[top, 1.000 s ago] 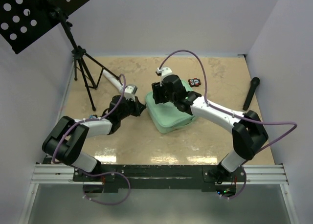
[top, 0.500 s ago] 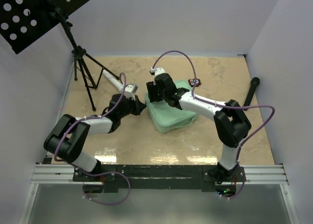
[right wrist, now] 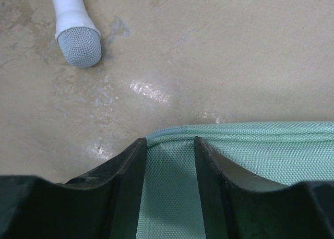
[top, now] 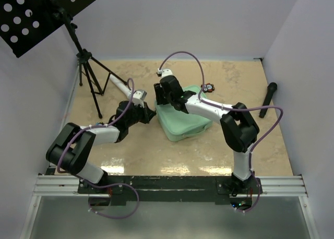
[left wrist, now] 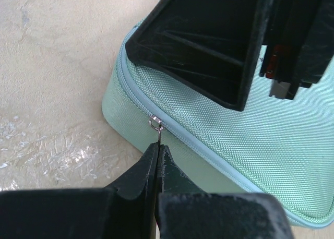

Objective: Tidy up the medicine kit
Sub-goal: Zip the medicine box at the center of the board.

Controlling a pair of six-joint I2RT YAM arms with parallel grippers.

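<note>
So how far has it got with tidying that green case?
Early days. Nothing looks done: the medicine kit lies closed on the table. In hand: the left gripper pinches the zipper pull at its corner, while the right gripper, jaws apart, sits over its top edge. Left: unzipping, opening and sorting the contents, which cannot be seen.

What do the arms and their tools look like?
The left arm and right arm share white link shells and bulky black joint housings, each trailed by a looping purple cable. The left tool and right tool are matte black with tapered fingers.
</note>
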